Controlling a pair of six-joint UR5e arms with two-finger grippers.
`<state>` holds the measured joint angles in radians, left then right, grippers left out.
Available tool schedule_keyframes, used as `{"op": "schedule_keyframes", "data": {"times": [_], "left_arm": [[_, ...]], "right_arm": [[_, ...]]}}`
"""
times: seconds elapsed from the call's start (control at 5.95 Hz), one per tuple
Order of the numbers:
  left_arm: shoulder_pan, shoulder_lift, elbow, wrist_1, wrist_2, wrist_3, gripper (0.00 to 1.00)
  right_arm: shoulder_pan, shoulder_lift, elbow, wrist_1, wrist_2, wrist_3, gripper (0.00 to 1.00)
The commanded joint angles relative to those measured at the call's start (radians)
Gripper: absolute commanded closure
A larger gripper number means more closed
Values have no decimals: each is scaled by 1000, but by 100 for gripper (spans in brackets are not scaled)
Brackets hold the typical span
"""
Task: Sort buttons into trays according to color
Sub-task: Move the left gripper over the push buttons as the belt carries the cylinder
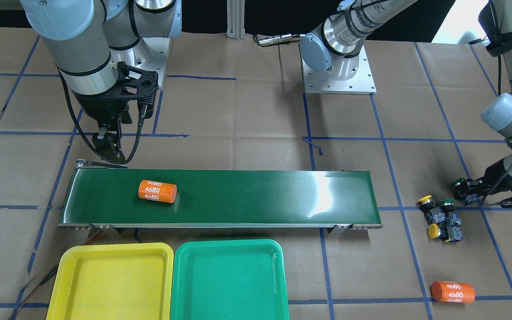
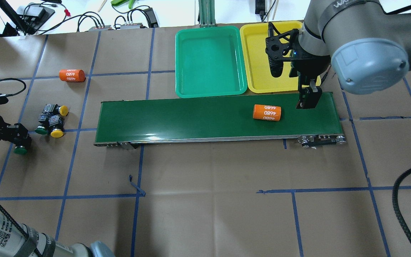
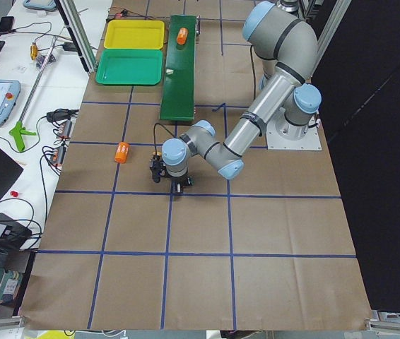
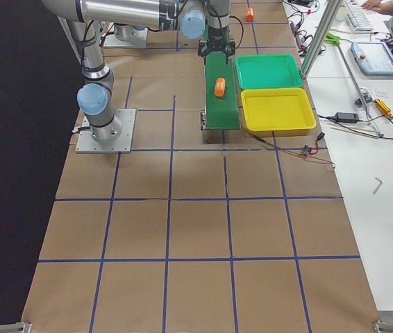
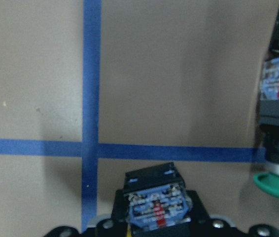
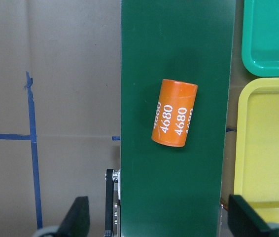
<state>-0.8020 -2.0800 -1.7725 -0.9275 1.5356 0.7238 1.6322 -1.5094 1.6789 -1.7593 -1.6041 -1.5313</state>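
Note:
My left gripper (image 1: 468, 192) is closing on a green button (image 2: 20, 150), low over the paper beside the other buttons. Its grey-blue contact block (image 5: 155, 210) shows between the fingers in the left wrist view. Three buttons lie in a cluster on the paper: a yellow one (image 1: 425, 200), a green one (image 1: 447, 204) and another yellow one (image 1: 434, 231). The yellow tray (image 1: 109, 284) and the green tray (image 1: 229, 280) sit side by side with nothing in them. My right gripper (image 2: 308, 100) hangs open over the belt's end, its fingers (image 6: 78, 219) wide apart.
A long dark-green conveyor belt (image 1: 260, 195) runs between the trays and the arm bases. One orange "4680" cylinder (image 1: 157, 191) lies on it near my right gripper. Another cylinder (image 1: 453, 292) lies on the paper beyond the button cluster.

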Motion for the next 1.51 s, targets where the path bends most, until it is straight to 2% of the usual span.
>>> {"op": "schedule_keyframes", "data": {"times": [0.0, 0.17, 0.34, 0.5, 0.67, 1.18, 1.34], "left_arm": [[-14, 26, 20, -45, 6, -42, 77], [-25, 67, 21, -98, 2, -134, 78], [-78, 133, 21, -140, 0, -372, 83], [-142, 188, 22, -204, -2, -435, 83], [-210, 228, 21, -215, -35, -598, 83], [-417, 241, 22, -212, -55, -1141, 85], [-497, 235, 21, -206, -54, -1376, 86]], "right_arm": [[0, 2, 1, 0, 1, -3, 0], [0, 2, 1, -2, 1, -1, 0], [0, 0, -1, -2, 1, -1, 0], [0, 2, -1, -3, 1, -1, 0], [0, 2, -1, -6, 1, -1, 0], [2, 2, -1, -23, 0, -1, 0], [0, 2, -1, -23, 0, -3, 0]]}}
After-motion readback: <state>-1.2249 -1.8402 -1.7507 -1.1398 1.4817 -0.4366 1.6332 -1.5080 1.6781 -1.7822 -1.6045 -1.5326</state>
